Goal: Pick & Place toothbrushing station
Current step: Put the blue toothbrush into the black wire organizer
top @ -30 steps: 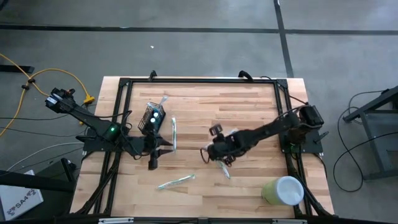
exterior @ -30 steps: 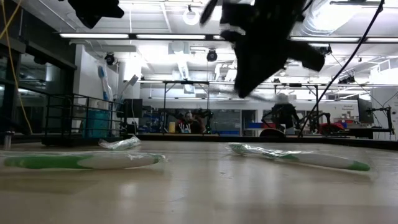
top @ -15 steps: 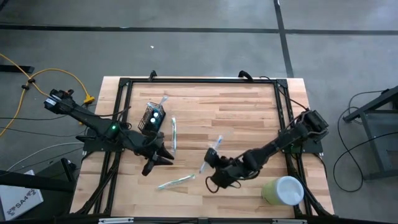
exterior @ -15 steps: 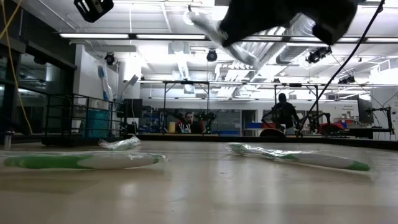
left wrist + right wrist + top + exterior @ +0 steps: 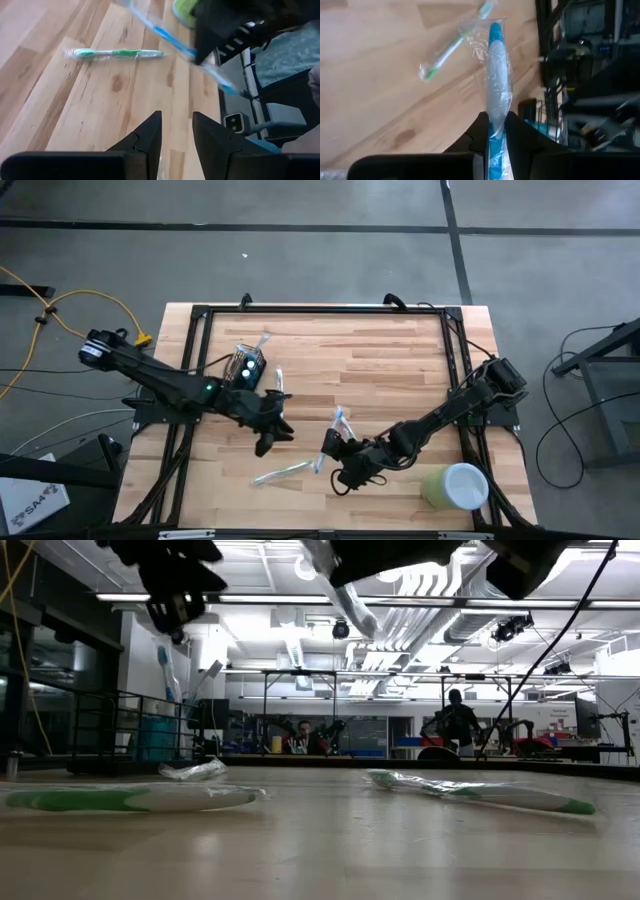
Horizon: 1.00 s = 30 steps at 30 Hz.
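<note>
1. We see the right hand [image 5: 335, 452] raised above the middle of the pale wooden slatted table [image 5: 400, 360], its fingers clamped narrowly on a blue toothbrush in a clear plastic wrapper [image 5: 339, 420].
2. In the right wrist view, that blue toothbrush [image 5: 498, 95] stands out straight from between the two dark fingers [image 5: 477, 131].
3. The left hand [image 5: 275, 427] hovers just at 9 o'clock of the right hand, fingers [image 5: 145, 140] parted a little and holding nothing.
4. The small black wire-mesh holder cup [image 5: 246, 367] sits at 11 o'clock of the left hand, with a toothbrush leaning out of it.
5. A wrapped green-and-white toothbrush [image 5: 281, 472] lies on the table at 6 o'clock of the left hand.
6. A pale green cup with a white inside [image 5: 456, 486] stands at the table's 4 o'clock corner.
</note>
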Available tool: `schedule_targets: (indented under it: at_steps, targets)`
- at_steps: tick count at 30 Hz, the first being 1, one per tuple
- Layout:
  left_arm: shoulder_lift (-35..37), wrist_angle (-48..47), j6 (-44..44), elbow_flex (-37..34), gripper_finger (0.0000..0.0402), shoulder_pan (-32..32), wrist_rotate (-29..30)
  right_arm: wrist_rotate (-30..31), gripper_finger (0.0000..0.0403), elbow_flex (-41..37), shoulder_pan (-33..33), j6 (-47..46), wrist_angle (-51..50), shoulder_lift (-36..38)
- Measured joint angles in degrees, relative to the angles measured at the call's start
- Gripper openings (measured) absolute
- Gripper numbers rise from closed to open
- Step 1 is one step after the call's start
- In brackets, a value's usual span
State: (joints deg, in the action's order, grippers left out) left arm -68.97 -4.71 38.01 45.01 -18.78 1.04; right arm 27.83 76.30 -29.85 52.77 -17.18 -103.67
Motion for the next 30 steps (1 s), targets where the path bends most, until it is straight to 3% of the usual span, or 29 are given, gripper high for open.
schedule_targets:
  at_steps: [8,15,22,30]
  targets:
    - [-4.8,11.7,2.0,0.0,0.0106,5.9,-15.2,-2.5,0.0033,0.1,0.1,0.8,0.8,-1.4]
    - [-5.2,12.7,2.5,0.0,0.0106,13.1,-31.3,-4.1,0.0033,0.0,-1.5,3.6,1.0,-3.0]
    - [-7.0,13.1,2.4,0.0,0.0106,16.6,-37.3,-4.1,0.0022,0.0,-2.8,6.4,4.1,-3.7]
    - [-15.5,21.2,3.6,0.0,0.0106,16.8,-44.9,-4.0,0.0,0.0,-1.9,9.0,6.0,-3.7]
